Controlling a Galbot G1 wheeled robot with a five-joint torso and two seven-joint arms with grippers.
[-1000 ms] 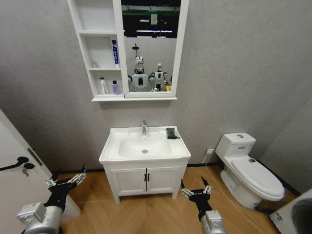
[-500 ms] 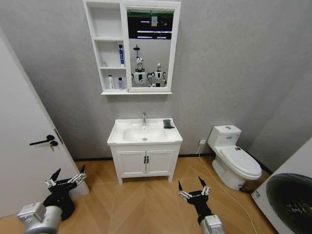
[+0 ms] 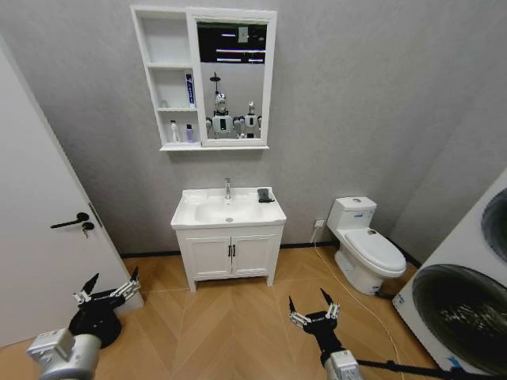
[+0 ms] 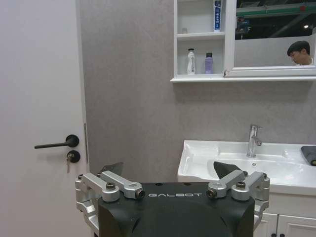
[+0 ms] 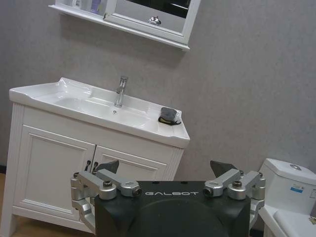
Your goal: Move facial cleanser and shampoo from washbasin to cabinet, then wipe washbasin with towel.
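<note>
Both pincers hang low over the wooden floor, well short of the washbasin [image 3: 228, 214]: my left pincer [image 3: 104, 294] off to the basin's left near the door [image 3: 40, 229], my right pincer [image 3: 312, 312] below and to the basin's right, each with its fingers spread wide and holding nothing. From here I judge the bottle step finished, since two small bottles [image 3: 181, 132] stand on the lowest shelf of the cabinet [image 3: 168, 79], which hangs on the wall directly above the basin, and I see no bottles on the basin's rim. The wipe is done too. The towel [image 3: 264, 195] lies folded on the basin's back right corner, just right of the tap [image 3: 228, 188]. I am standing far back, with no more need to drive up close to the basin or bring the right pincer, the nearer one, over that corner to take the cloth.
</note>
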